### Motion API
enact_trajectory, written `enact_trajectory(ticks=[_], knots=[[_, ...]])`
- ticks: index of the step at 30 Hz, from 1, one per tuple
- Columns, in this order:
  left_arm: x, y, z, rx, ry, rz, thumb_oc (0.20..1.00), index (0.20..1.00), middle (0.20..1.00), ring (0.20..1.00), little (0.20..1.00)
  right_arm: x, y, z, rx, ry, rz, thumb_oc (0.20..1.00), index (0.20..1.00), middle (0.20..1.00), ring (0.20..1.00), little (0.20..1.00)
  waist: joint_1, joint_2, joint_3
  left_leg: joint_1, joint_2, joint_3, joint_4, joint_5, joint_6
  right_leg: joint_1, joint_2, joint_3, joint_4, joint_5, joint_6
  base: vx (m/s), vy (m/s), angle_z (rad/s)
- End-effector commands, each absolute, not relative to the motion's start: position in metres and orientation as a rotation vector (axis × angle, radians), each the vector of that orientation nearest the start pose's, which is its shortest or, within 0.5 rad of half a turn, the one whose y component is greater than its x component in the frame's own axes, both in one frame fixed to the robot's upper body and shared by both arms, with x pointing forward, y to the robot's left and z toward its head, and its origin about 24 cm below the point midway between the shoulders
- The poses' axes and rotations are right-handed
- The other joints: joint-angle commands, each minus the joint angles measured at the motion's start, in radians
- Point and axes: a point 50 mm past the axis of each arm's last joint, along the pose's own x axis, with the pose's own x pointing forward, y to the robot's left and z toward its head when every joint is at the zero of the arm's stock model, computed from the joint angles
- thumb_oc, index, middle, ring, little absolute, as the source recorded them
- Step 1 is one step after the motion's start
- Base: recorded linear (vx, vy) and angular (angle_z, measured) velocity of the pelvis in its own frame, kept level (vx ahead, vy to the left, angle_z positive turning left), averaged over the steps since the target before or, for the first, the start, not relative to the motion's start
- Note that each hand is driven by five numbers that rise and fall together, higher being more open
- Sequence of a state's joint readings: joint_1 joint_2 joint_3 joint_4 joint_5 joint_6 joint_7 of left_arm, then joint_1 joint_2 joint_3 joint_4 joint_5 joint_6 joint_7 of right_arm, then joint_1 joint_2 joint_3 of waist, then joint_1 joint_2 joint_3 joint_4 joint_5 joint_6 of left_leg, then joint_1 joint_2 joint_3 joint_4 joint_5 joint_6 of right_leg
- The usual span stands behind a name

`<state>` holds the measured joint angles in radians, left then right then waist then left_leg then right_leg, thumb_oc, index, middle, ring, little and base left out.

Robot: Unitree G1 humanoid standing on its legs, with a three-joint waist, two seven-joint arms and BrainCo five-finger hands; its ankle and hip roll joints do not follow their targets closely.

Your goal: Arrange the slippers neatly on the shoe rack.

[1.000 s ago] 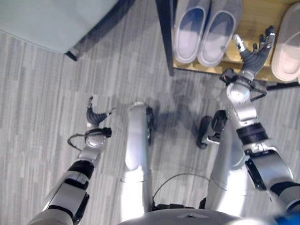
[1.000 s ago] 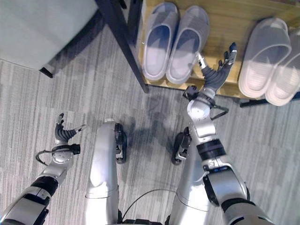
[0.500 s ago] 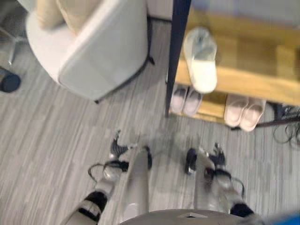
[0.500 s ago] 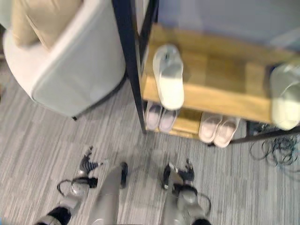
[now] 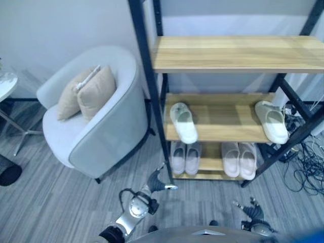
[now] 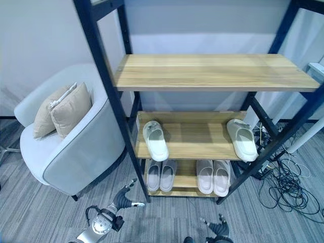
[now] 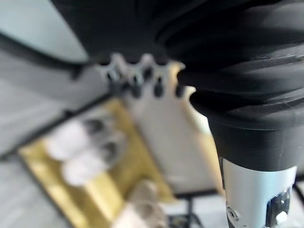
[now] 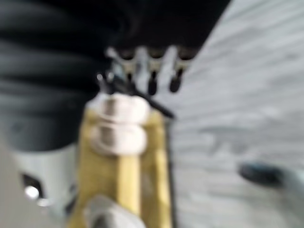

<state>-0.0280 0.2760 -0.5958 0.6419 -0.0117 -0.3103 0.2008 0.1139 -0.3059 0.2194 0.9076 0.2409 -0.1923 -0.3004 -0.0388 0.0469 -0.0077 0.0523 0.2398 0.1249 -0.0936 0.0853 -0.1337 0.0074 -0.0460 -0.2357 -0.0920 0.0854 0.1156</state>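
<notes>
1. Left eye view: the rack (image 5: pixel 152 96) has a dark metal frame and three pale wood shelves. On the middle shelf a white slipper (image 5: pixel 184 122) lies at the 9 o'clock end, long axis running front to back and canted slightly, toe opening toward the back. A second white slipper (image 5: pixel 272 121) lies at the 3 o'clock end, similarly aligned.
2. Same view, bottom shelf: a grey pair (image 5: pixel 185 157) sits side by side at 9 o'clock and a pinkish pair (image 5: pixel 239 159) at 3 o'clock, all with long axes front to back. All look smooth and moulded, with rounded ends.
3. No writing can be read on any slipper.
4. Left hand (image 5: pixel 158 184) is low at 6 o'clock, before the rack's near post, fingers spread apart and holding nothing. Right hand (image 5: pixel 250 211) is at 5 o'clock over the grey striped floor (image 5: pixel 61 202), fingers apart, empty.
5. Right eye view: an armchair (image 6: pixel 76 152), grey and rounded, stands at 9 o'clock of the rack with two tan cushions (image 6: pixel 61 109).
6. Left wrist view: fingertips (image 7: pixel 134 81) straight, in a row, nothing between them.
7. Right wrist view: fingertips (image 8: pixel 152 85) likewise straight and free.
</notes>
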Motion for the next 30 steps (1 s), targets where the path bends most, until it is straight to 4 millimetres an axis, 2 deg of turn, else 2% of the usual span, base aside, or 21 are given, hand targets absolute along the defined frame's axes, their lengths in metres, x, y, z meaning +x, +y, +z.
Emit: enact_trajectory(ticks=[1, 3, 4, 5, 6, 8, 9, 11, 13, 15, 16, 17, 18, 19, 20, 21, 22, 24, 25, 27, 30], knots=[[0.223, 0.118, -0.048, 0.37, 0.171, -0.38, 1.0, 1.0, 1.0, 1.0, 1.0, 0.14, -0.238, -0.121, -0.358, 0.737, -0.253, 1.0, 1.0, 1.0, 1.0, 1.0, 0.015, -0.069, 0.09, -0.078, 0.016, -0.064, 0.114, 0.045, 0.012, -0.042, -0.013, 0.068, 0.207, -0.189, -0.03, -0.04, -0.328, -0.24], [0.228, 0.112, -0.039, 0.35, 0.133, -0.411, 1.0, 1.0, 1.0, 1.0, 1.0, 0.144, -0.237, -0.12, -0.398, 0.731, -0.212, 1.0, 1.0, 1.0, 1.0, 1.0, 0.029, -0.088, 0.117, -0.12, -0.035, -0.12, 0.276, -0.005, 0.049, -0.03, -0.005, 0.092, 0.208, -0.188, -0.051, -0.03, -0.237, -0.35], [0.228, 0.112, -0.039, 0.35, 0.133, -0.411, 1.0, 1.0, 1.0, 1.0, 1.0, 0.144, -0.237, -0.12, -0.398, 0.73, -0.212, 1.0, 1.0, 1.0, 1.0, 1.0, 0.028, -0.089, 0.116, -0.125, -0.036, -0.122, 0.279, -0.003, 0.05, -0.032, -0.005, 0.091, 0.206, -0.185, -0.051, 0.0, -0.222, -0.52], [0.228, 0.105, -0.036, 0.341, 0.118, -0.449, 1.0, 1.0, 1.0, 1.0, 1.0, 0.147, -0.236, -0.12, -0.435, 0.727, -0.172, 1.0, 1.0, 1.0, 1.0, 1.0, 0.049, -0.104, 0.129, -0.185, -0.138, -0.164, 0.383, -0.051, 0.076, -0.012, -0.004, 0.111, 0.175, -0.177, -0.057, -0.01, -0.167, -0.74], [0.228, 0.102, -0.034, 0.356, 0.102, -0.475, 1.0, 1.0, 1.0, 1.0, 1.0, 0.148, -0.234, -0.12, -0.438, 0.727, -0.155, 1.0, 1.0, 1.0, 1.0, 1.0, 0.056, -0.109, 0.132, -0.227, -0.185, -0.161, 0.412, -0.087, 0.087, -0.006, -0.007, 0.117, 0.16, -0.173, -0.053, 0.02, -0.195, -0.8], [0.228, 0.095, -0.028, 0.361, 0.075, -0.532, 1.0, 1.0, 1.0, 1.0, 1.0, 0.151, -0.232, -0.12, -0.44, 0.721, -0.136, 1.0, 1.0, 1.0, 1.0, 1.0, 0.066, -0.112, 0.125, -0.28, -0.251, -0.127, 0.377, -0.128, 0.108, 0.008, 0.0, 0.134, 0.127, -0.168, -0.045, 0.07, -0.043, -0.89], [0.228, 0.092, -0.026, 0.361, 0.07, -0.55, 1.0, 1.0, 1.0, 1.0, 1.0, 0.154, -0.229, -0.12, -0.449, 0.722, -0.118, 1.0, 1.0, 1.0, 1.0, 1.0, 0.078, -0.105, 0.119, -0.301, -0.283, -0.128, 0.337, -0.11, 0.115, 0.016, 0.015, 0.151, 0.115, -0.167, -0.045, 0.12, 0.003, -1.2], [0.23, 0.087, -0.019, 0.376, 0.037, -0.587, 1.0, 1.0, 1.0, 1.0, 1.0, 0.163, -0.226, -0.118, -0.475, 0.708, -0.09, 1.0, 1.0, 1.0, 1.0, 1.0, 0.117, -0.087, 0.126, -0.351, -0.324, -0.181, 0.264, -0.029, 0.097, 0.041, 0.049, 0.193, 0.105, -0.174, -0.054, 0.15, 0.022, -0.48], [0.233, 0.085, -0.012, 0.393, 0.002, -0.603, 1.0, 1.0, 1.0, 1.0, 1.0, 0.167, -0.22, -0.119, -0.485, 0.704, -0.053, 1.0, 1.0, 1.0, 1.0, 1.0, 0.134, -0.071, 0.123, -0.299, -0.325, -0.229, 0.152, -0.003, 0.119, 0.065, 0.077, 0.216, 0.11, -0.194, -0.059, 0.23, 0.044, -0.21], [0.238, 0.086, -0.009, 0.423, -0.021, -0.58, 1.0, 1.0, 1.0, 1.0, 1.0, 0.165, -0.215, -0.119, -0.499, 0.7, -0.009, 1.0, 1.0, 1.0, 1.0, 1.0, 0.117, -0.084, 0.095, -0.256, -0.336, -0.248, 0.138, -0.01, 0.142, 0.075, 0.066, 0.23, 0.142, -0.223, -0.055, 0.31, 0.121, -0.65], [0.241, 0.09, -0.008, 0.46, -0.037, -0.55, 1.0, 1.0, 1.0, 1.0, 1.0, 0.169, -0.211, -0.118, -0.491, 0.69, -0.01, 1.0, 1.0, 1.0, 1.0, 1.0, 0.117, -0.08, 0.096, -0.225, -0.321, -0.217, 0.137, -0.031, 0.155, 0.049, 0.048, 0.205, 0.256, -0.231, -0.033, 0.18, 0.097, -0.79], [0.242, 0.09, -0.008, 0.462, -0.038, -0.55, 1.0, 1.0, 1.0, 1.0, 1.0, 0.17, -0.211, -0.118, -0.491, 0.689, -0.011, 1.0, 1.0, 1.0, 1.0, 1.0, 0.122, -0.082, 0.098, -0.224, -0.321, -0.211, 0.138, -0.032, 0.156, 0.043, 0.047, 0.21, 0.269, -0.238, -0.032, 0.2, 0.065, -1.0], [0.246, 0.098, -0.006, 0.461, -0.043, -0.49, 1.0, 1.0, 1.0, 1.0, 1.0, 0.175, -0.207, -0.117, -0.5, 0.68, -0.002, 1.0, 1.0, 1.0, 1.0, 1.0, 0.122, -0.068, 0.101, -0.181, -0.301, -0.192, 0.136, -0.051, 0.163, -0.011, -0.006, 0.172, 0.368, -0.198, 0.009, 0.13, -0.015, -1.37], [0.249, 0.103, -0.005, 0.448, -0.036, -0.457, 1.0, 1.0, 1.0, 1.0, 1.0, 0.178, -0.206, -0.116, -0.499, 0.674, -0.004, 1.0, 1.0, 1.0, 1.0, 1.0, 0.122, -0.062, 0.107, -0.164, -0.288, -0.193, 0.134, -0.055, 0.162, -0.046, -0.024, 0.17, 0.403, -0.179, 0.019, 0.21, -0.054, -1.37], [0.26, 0.11, 0.01, 0.448, -0.089, -0.399, 1.0, 1.0, 1.0, 1.0, 1.0, 0.177, -0.213, -0.115, -0.491, 0.674, -0.035, 1.0, 1.0, 1.0, 1.0, 1.0, 0.106, -0.038, 0.111, -0.137, -0.271, -0.223, 0.118, -0.064, 0.158, -0.101, -0.064, 0.185, 0.394, -0.164, 0.017, 0.18, -0.142, -0.88], [0.266, 0.113, 0.031, 0.415, -0.17, -0.372, 1.0, 1.0, 1.0, 1.0, 1.0, 0.177, -0.22, -0.112, -0.492, 0.668, -0.065, 1.0, 1.0, 1.0, 1.0, 1.0, 0.086, -0.026, 0.109, -0.117, -0.26, -0.246, 0.109, -0.08, 0.148, -0.101, -0.114, 0.174, 0.317, -0.132, 0.015, 0.24, -0.238, -0.08], [0.272, 0.113, 0.053, 0.442, -0.271, -0.357, 1.0, 1.0, 1.0, 1.0, 1.0, 0.172, -0.227, -0.111, -0.493, 0.672, -0.094, 1.0, 1.0, 1.0, 1.0, 1.0, 0.062, -0.034, 0.111, -0.093, -0.261, -0.256, 0.12, -0.106, 0.141, -0.119, -0.135, 0.2, 0.265, -0.077, 0.032, 0.2, -0.246, 0.96], [0.279, 0.112, 0.071, 0.468, -0.347, -0.343, 1.0, 1.0, 1.0, 1.0, 1.0, 0.159, -0.227, -0.119, -0.483, 0.727, -0.08, 1.0, 1.0, 1.0, 1.0, 1.0, 0.055, -0.061, 0.084, -0.068, -0.269, -0.254, 0.111, -0.122, 0.13, -0.049, -0.139, 0.179, 0.173, -0.078, 0.045, 0.23, -0.25, 1.56], [0.282, 0.112, 0.08, 0.489, -0.39, -0.328, 1.0, 1.0, 1.0, 1.0, 1.0, 0.156, -0.225, -0.121, -0.496, 0.738, -0.044, 1.0, 1.0, 1.0, 1.0, 1.0, 0.054, -0.067, 0.06, -0.058, -0.259, -0.258, 0.085, -0.109, 0.123, -0.033, -0.13, 0.171, 0.139, -0.065, 0.043, 0.22, -0.241, 1.37], [0.286, 0.114, 0.084, 0.522, -0.41, -0.305, 1.0, 1.0, 1.0, 1.0, 1.0, 0.156, -0.226, -0.121, -0.515, 0.737, -0.022, 1.0, 1.0, 1.0, 1.0, 1.0, 0.053, -0.065, 0.045, -0.047, -0.244, -0.262, 0.054, -0.096, 0.115, -0.01, -0.12, 0.155, 0.11, -0.063, 0.043, 0.13, -0.162, 0.54], [0.295, 0.132, 0.08, 0.668, -0.395, -0.2, 1.0, 1.0, 1.0, 1.0, 1.0, 0.156, -0.23, -0.117, -0.523, 0.72, -0.02, 1.0, 1.0, 1.0, 1.0, 1.0, 0.049, -0.061, 0.031, -0.026, -0.221, -0.271, 0.015, -0.075, 0.105, 0.009, -0.094, 0.149, 0.102, -0.08, 0.03, 0.11, -0.107, -0.09]])
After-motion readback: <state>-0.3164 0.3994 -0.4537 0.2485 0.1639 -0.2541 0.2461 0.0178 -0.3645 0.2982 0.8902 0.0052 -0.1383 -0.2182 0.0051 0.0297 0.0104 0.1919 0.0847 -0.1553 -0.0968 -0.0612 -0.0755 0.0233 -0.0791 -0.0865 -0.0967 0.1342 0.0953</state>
